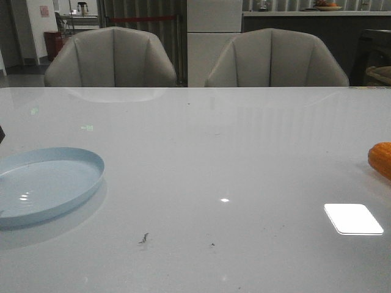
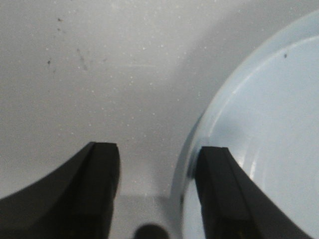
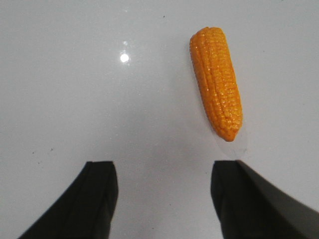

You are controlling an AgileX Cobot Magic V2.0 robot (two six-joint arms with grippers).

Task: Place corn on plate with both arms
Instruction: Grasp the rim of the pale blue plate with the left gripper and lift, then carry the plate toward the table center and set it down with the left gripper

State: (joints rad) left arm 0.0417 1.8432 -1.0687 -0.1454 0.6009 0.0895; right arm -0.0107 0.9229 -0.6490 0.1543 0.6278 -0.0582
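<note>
Right wrist view shows orange, bumpy, tapered corn (image 3: 217, 82).

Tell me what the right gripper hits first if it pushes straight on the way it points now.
Probably bare table. The right gripper is open, and the corn lies ahead but off to one side of the gap's line, near one finger's path. That finger might graze its tapered tip; depth is unclear.

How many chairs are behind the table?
2. One chair stands behind the table's far edge on the left, the other chair behind it on the right. The table hides their lower parts; more may sit outside the view.
</note>
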